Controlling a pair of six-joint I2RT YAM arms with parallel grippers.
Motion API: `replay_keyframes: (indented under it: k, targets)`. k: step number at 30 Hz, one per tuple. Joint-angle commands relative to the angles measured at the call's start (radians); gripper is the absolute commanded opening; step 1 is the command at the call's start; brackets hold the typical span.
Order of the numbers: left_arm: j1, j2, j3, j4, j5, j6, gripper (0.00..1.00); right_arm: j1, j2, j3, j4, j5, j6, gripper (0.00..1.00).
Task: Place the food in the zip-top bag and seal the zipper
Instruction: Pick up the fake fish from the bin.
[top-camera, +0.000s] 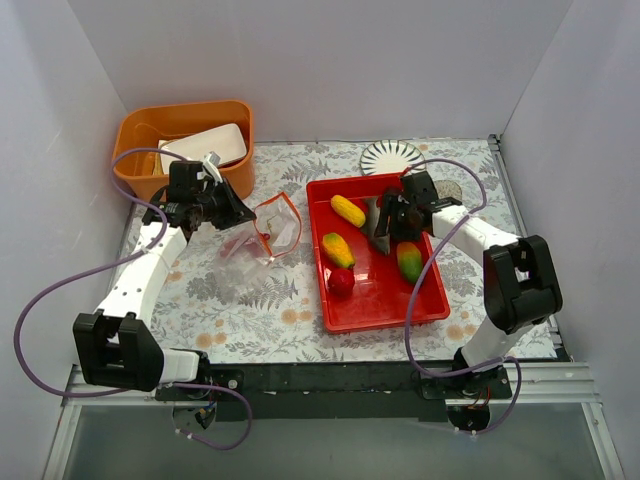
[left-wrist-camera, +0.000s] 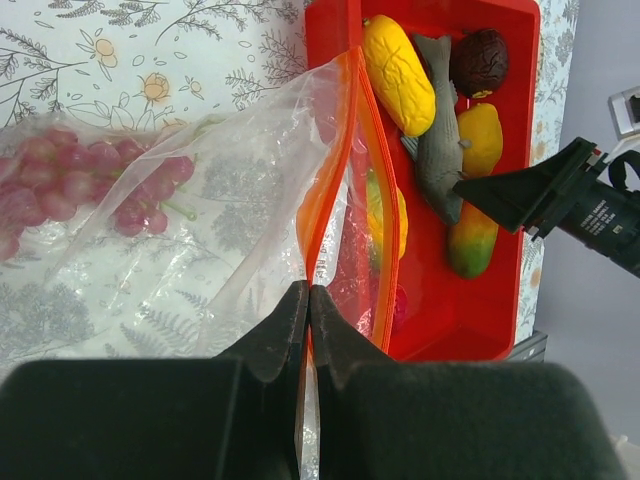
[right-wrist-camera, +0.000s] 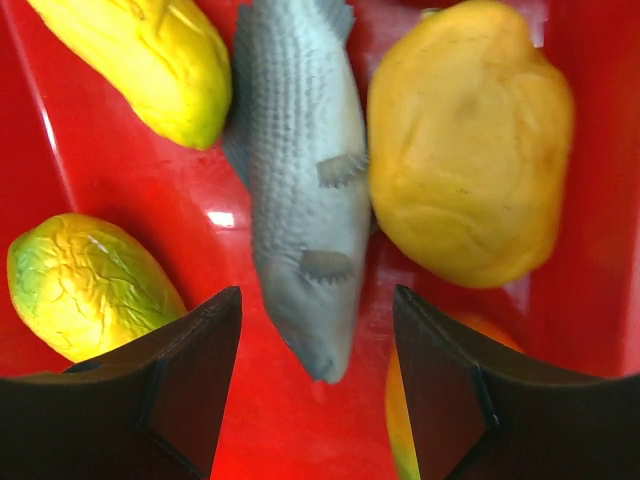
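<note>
**While the left arm pinches the bag's mouth, the right straddles the fish**

Where the floral table (top-camera: 250, 310) lies bare left of the red tray (top-camera: 380, 312), the clear zip-top bag (top-camera: 270, 230) is held up by its mouth. The left gripper (left-wrist-camera: 308, 290) has its jaws pressed together on the bag's edge, right at the orange-red zipper (left-wrist-camera: 335, 180), whose two strips part above the grip so the mouth gapes toward the tray. Purple grapes (left-wrist-camera: 90, 180) lie inside the bag, seen through the crinkled plastic.

The rest of the food is in the tray. The grey fish (right-wrist-camera: 300, 200) lies in the middle, with the yellow corn (right-wrist-camera: 140, 60) on one side and a yellow mango (right-wrist-camera: 470, 150) close against the other. A dark plum (left-wrist-camera: 478, 60) sits just beyond that mango. A green-and-yellow mango (right-wrist-camera: 85, 285) and the red apple (top-camera: 342, 282) lie nearer the bag side, and a green-orange mango (top-camera: 409, 262) lies on the far side.

The right gripper (right-wrist-camera: 317, 297) is low over the fish, jaws apart, one finger on each side of its head with red tray showing in both gaps. Whether the fingertips touch the tray floor cannot be told.

Behind the left arm stands an orange bin (top-camera: 140, 130) with a white container (top-camera: 205, 145) in it. A striped plate (top-camera: 392, 156) lies behind the tray.
</note>
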Motion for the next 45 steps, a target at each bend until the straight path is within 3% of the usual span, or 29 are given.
replay_keyframes:
  k: [1, 6, 11, 14, 18, 19, 31, 38, 45]
  targets:
    - [-0.004, -0.051, -0.002, -0.015, -0.008, 0.002, 0.00, 0.003, 0.032, 0.017, 0.070, -0.076, 0.023, 0.69]
    - [-0.004, -0.047, 0.026, -0.025, -0.008, 0.007, 0.00, 0.002, 0.086, 0.037, 0.059, -0.127, 0.052, 0.67]
    - [-0.004, -0.027, 0.061, -0.044, -0.002, 0.017, 0.00, 0.001, 0.087, 0.008, 0.082, -0.160, 0.072, 0.57]
    - [-0.004, -0.027, 0.066, -0.047, -0.002, 0.017, 0.00, 0.001, 0.081, -0.009, 0.095, -0.171, 0.081, 0.44]
    - [-0.004, -0.027, 0.061, -0.047, 0.001, 0.019, 0.00, -0.001, 0.057, -0.026, 0.105, -0.177, 0.083, 0.11]
    - [-0.004, -0.027, 0.063, -0.048, 0.000, 0.019, 0.00, -0.001, 0.049, -0.026, 0.104, -0.179, 0.078, 0.08]
    - [-0.004, -0.005, 0.086, -0.048, 0.012, 0.042, 0.00, 0.001, -0.221, -0.003, -0.055, -0.208, -0.100, 0.08]
    - [-0.027, 0.021, 0.106, -0.044, 0.006, 0.089, 0.00, 0.010, -0.244, 0.106, -0.158, -0.554, -0.210, 0.09]
    - [-0.172, 0.046, 0.104, -0.062, -0.115, 0.128, 0.00, 0.051, -0.223, 0.248, -0.235, -0.682, -0.238, 0.10]
